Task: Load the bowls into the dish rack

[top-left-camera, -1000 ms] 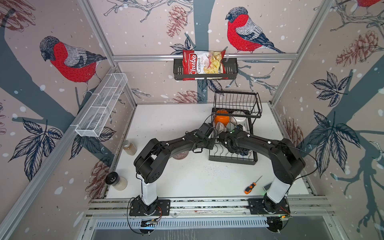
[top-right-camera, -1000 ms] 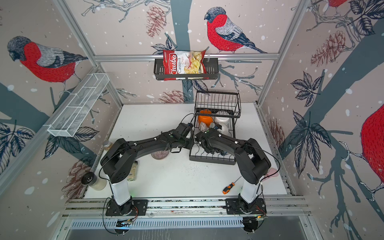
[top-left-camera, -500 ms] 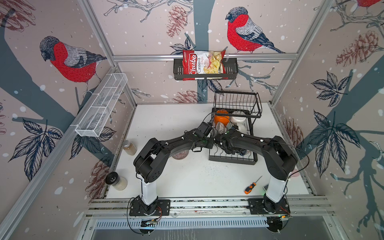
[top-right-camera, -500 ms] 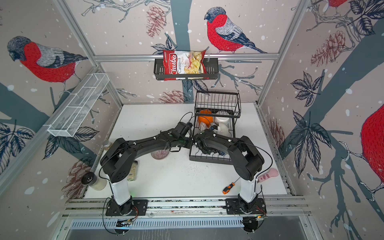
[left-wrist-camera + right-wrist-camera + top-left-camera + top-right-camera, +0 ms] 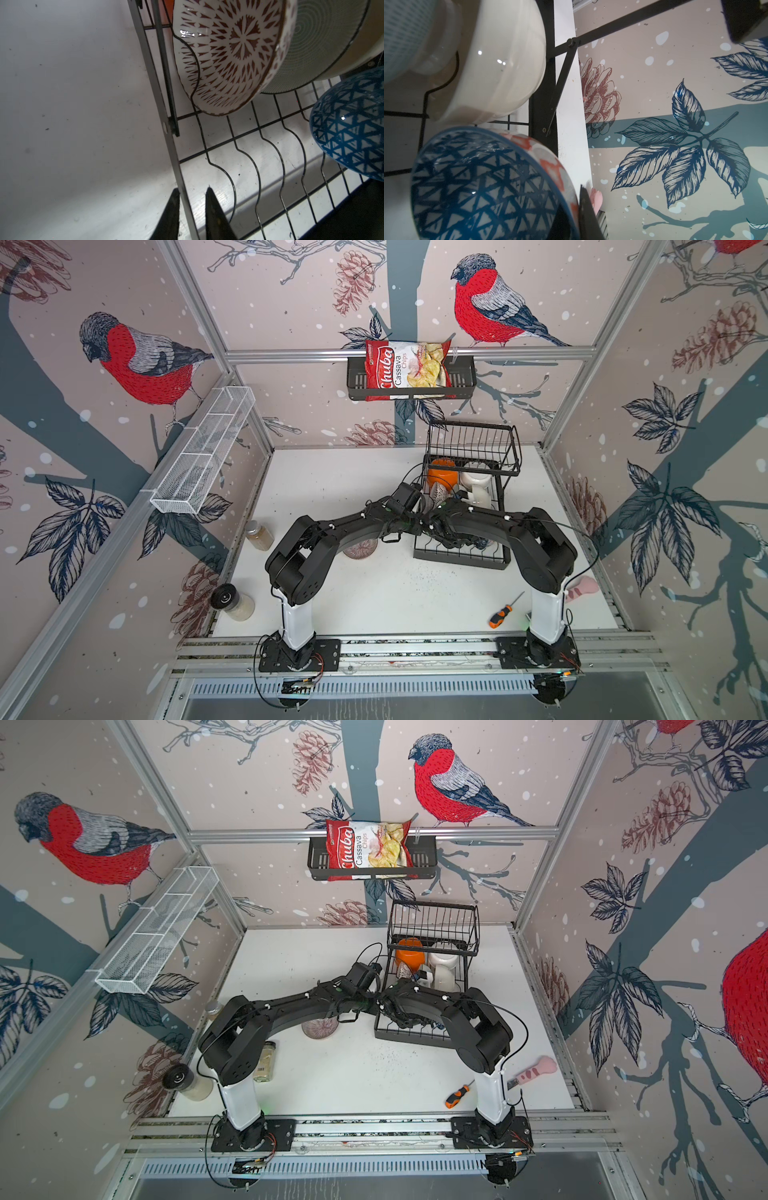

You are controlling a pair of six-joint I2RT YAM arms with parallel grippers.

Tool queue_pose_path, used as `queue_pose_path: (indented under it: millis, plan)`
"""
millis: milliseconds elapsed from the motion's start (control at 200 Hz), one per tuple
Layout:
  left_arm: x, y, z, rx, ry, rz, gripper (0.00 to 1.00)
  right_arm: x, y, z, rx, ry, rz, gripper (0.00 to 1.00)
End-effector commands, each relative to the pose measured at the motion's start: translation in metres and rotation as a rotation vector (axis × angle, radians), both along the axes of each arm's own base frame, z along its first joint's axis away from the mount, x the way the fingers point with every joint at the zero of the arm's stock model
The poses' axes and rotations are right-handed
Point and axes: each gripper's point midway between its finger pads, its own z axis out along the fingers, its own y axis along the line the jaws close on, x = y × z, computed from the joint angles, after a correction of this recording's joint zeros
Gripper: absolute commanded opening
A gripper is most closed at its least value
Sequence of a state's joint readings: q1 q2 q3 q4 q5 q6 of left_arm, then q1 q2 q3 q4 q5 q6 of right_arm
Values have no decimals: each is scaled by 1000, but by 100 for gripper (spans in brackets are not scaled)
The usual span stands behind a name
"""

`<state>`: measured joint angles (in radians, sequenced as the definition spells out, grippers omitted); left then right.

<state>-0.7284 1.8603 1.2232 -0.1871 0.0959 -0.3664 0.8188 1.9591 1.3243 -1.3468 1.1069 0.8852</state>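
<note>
The black dish rack [image 5: 461,563] stands right of the middle. In its lower tier stand an orange bowl [image 5: 442,477], white bowls [image 5: 477,483] and a brown-patterned bowl [image 5: 232,52] next to a pale green one [image 5: 311,41]. My right gripper [image 5: 574,216] is shut on the rim of a blue-triangle bowl [image 5: 477,187], low inside the rack. One finger is inside the bowl and one outside. My left gripper [image 5: 192,189] hangs at the rack's left side rail [image 5: 158,93], jaws slightly apart and holding nothing. One patterned bowl [image 5: 360,549] lies on the table under the left arm.
A chips bag [image 5: 409,369] sits in the black wall basket, and a white mesh tray [image 5: 203,452] hangs on the left wall. Two jars [image 5: 258,535] [image 5: 266,1060] and a grinder [image 5: 232,599] are at the left. A screwdriver [image 5: 500,614] and a pink tool [image 5: 584,587] lie front right.
The right arm's elbow has swung a little to the left, with the blue bowl still in its gripper. The left arm has barely moved.
</note>
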Motion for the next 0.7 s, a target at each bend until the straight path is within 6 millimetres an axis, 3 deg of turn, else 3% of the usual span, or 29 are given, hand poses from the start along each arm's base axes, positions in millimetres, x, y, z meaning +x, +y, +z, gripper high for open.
queue_pose_path:
  millis: [0,225,365,695]
  plan:
    - [-5,1,-2,4,16,-17,23,4,18,-10,108,-23,1,0]
    - [-7,1,-2,1,20,-26,23,7,30,-6,226,-43,15,0]
    - [-7,2,3,-11,15,-27,26,5,26,-9,212,-38,5,0]
    - [-8,4,32,-97,-23,-36,57,1,14,2,195,-59,-25,0]
